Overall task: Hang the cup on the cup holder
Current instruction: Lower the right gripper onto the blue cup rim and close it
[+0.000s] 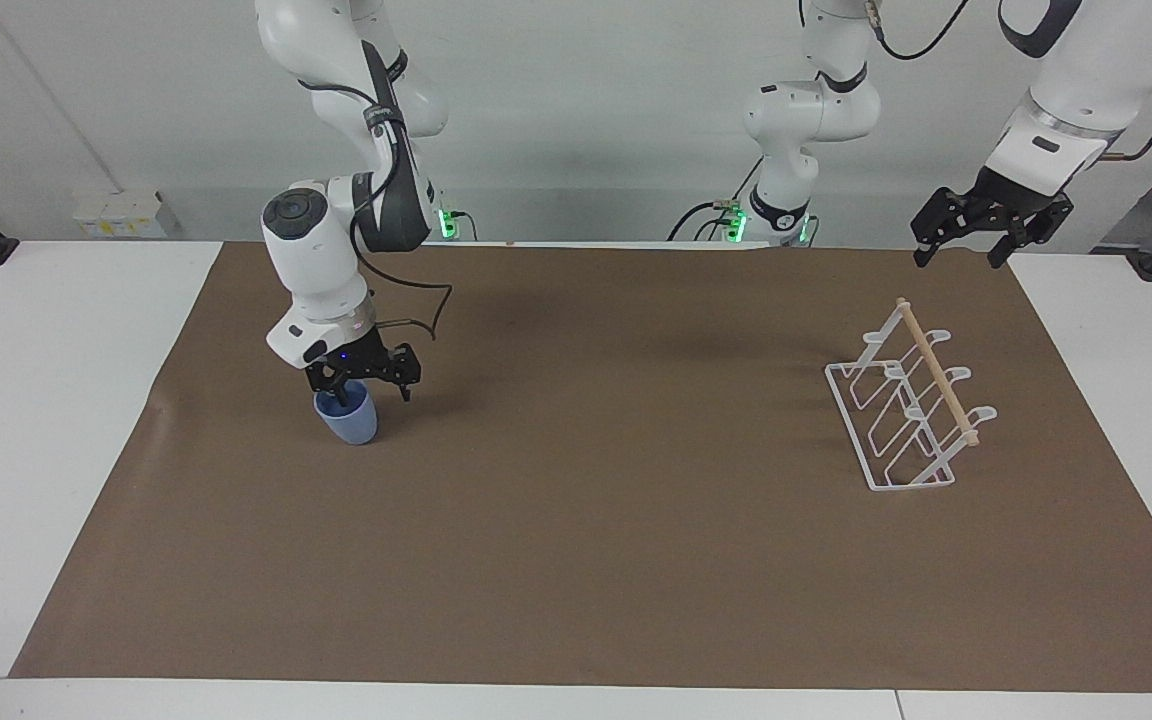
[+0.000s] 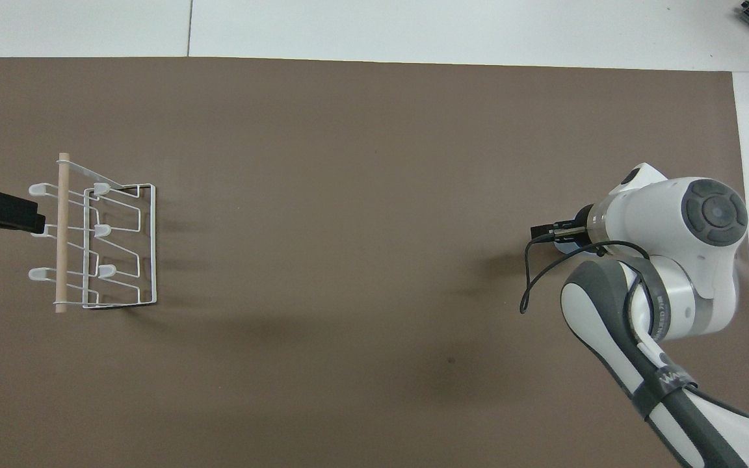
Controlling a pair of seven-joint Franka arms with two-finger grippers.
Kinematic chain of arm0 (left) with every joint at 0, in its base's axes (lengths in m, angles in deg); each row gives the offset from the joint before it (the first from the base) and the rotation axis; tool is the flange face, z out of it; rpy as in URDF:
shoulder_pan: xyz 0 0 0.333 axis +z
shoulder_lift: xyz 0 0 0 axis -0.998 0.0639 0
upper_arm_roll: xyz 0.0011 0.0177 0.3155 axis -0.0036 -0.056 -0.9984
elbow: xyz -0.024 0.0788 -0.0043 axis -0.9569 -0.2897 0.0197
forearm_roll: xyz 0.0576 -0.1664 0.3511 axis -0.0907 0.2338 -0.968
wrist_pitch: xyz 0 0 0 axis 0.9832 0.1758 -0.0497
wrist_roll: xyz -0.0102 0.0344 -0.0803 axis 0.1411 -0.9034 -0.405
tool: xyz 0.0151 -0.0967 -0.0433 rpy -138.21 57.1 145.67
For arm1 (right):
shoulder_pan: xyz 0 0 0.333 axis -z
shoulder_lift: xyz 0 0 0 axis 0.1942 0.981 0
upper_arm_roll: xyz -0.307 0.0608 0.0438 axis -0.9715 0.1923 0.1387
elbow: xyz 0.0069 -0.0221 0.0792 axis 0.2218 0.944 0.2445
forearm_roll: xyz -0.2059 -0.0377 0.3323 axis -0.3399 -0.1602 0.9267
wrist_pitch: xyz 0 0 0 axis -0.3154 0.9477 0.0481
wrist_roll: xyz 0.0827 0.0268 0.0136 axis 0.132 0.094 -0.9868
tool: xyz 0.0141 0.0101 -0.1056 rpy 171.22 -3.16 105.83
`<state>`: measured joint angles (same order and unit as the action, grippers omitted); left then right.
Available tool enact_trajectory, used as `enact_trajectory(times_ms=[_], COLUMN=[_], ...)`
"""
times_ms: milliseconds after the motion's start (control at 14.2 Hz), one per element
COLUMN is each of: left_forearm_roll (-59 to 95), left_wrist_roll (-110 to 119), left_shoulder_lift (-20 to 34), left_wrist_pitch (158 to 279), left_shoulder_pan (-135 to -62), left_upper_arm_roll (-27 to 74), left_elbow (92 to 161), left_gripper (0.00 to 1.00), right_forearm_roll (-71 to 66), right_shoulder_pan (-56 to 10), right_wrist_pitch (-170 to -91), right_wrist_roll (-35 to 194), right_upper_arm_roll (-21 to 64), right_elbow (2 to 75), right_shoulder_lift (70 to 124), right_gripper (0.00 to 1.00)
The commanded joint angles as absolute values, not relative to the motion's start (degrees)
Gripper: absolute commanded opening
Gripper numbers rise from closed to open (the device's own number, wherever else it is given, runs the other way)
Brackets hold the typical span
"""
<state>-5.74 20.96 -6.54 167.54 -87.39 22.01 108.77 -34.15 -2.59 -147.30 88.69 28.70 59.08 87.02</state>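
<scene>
The light-blue cup [image 1: 346, 420] is straddled at its rim by the open right gripper [image 1: 368, 386], positioned for a wall pinch. The left gripper [image 1: 966, 247] waits open above the white wire cup holder [image 1: 911, 400].

Right arm [image 2: 673, 260] hides cup [image 2: 566, 247]; cup holder [image 2: 95, 244] well apart

- Cup [image 1: 347, 420]: smooth light-blue plastic, matt.
- Cup holder [image 1: 904, 400]: thin white-coated wire, slightly glossy.
- Dowel [image 1: 936, 372] along the holder's top: pale bare wood, matt.
- Brown mat [image 1: 596, 540] on the table: paper-like sheet, matt, faintly creased near one edge.
- Table [image 1: 36, 400]: white, smooth, low sheen.
- Arm shells: glossy white plastic; grippers black, matt.
</scene>
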Motion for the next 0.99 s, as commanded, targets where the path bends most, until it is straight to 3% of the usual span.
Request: enact_trajectory(times_ms=[0, 282, 494, 917], left_forearm_roll=[-6.04, -6.04, -6.04, -6.04], left_wrist_roll=[20.56, 20.47, 20.47, 20.56], left_shoulder_lift=[-8.23, -8.23, -8.23, -8.14], left_wrist_pitch=[167.60, 167.60, 167.69, 167.69], left_shoulder_pan=[-87.48, -87.56, -87.57, -87.57], left_upper_arm_roll=[22.03, 22.12, 22.03, 22.12], left_elbow=[110.66, 110.57, 110.57, 110.57], left_gripper=[1.00, 1.00, 1.00, 1.00], right_forearm_roll=[-32.97, -33.06, -33.06, -33.06], right_shoulder_pan=[-1.88, -1.71, -1.62, -0.83], right_wrist_pitch=[-148.79, -148.70, -148.43, -147.64], right_wrist_roll=[87.30, 87.04, 87.04, 86.77], right_upper_arm_roll=[28.97, 28.97, 28.97, 29.06], right_elbow=[59.97, 59.88, 59.79, 59.53], right_shoulder_lift=[86.86, 86.86, 86.86, 86.86], right_gripper=[0.76, 0.37, 0.03, 0.00])
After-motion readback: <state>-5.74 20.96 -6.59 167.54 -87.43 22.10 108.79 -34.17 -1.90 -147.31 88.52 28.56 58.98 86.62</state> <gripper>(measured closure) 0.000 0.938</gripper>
